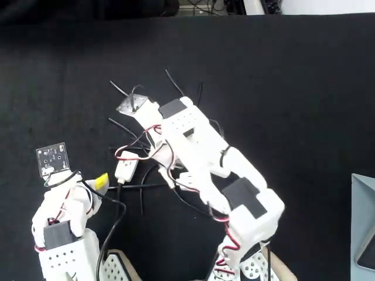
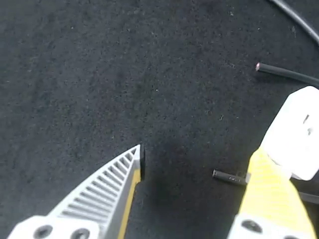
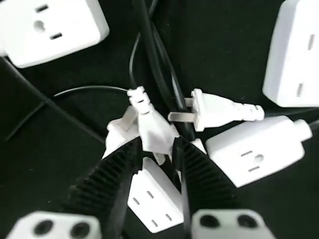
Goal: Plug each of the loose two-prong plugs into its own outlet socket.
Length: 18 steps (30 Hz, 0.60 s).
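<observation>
My right gripper (image 3: 157,144) is partly open over a white two-prong plug (image 3: 149,127) lying amid tangled black cables. A second white plug (image 3: 217,109) lies just beside it, prongs pointing toward the first one. Several white outlet sockets surround them, one (image 3: 256,149) close by and another (image 3: 152,199) under the fingers. My left gripper (image 2: 197,154) stands open over bare black cloth, nothing between its fingers. Its yellow finger (image 2: 269,191) is next to a white socket (image 2: 299,132). In the high view the right arm (image 1: 193,134) covers the cable pile, and the left gripper (image 1: 79,177) sits at the lower left near that socket (image 1: 126,170).
Black cables (image 1: 126,126) spread over the black tabletop around the pile. A small square circuit board sits on the left arm. A grey box (image 1: 363,222) stands at the right edge. The cloth is bare at the back and the right.
</observation>
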{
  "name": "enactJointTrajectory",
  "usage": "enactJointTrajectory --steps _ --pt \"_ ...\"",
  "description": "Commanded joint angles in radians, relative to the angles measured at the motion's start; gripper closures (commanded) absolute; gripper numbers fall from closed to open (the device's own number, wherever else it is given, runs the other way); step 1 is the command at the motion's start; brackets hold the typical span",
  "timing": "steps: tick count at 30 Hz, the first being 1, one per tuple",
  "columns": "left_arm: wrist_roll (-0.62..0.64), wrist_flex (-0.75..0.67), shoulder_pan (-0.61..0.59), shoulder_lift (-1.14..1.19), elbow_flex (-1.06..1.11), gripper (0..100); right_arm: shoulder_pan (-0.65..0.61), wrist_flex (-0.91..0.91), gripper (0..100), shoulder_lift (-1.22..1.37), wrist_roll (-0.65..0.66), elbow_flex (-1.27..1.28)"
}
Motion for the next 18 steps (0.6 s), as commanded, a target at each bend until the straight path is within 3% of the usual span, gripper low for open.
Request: enactJointTrajectory --steps 1,12,18 --pt "0.002 -0.012 -0.012 -0.003 -0.019 67 -0.023 -0.006 88.1 0.035 0.008 -0.067" --pt "0.002 -0.012 -0.012 -0.003 -0.019 67 -0.176 0.072 87.7 0.081 0.0 -0.068" --pt "0.002 -0.012 -0.012 -0.003 -0.019 67 -0.175 0.071 87.7 0.088 -0.002 -0.065"
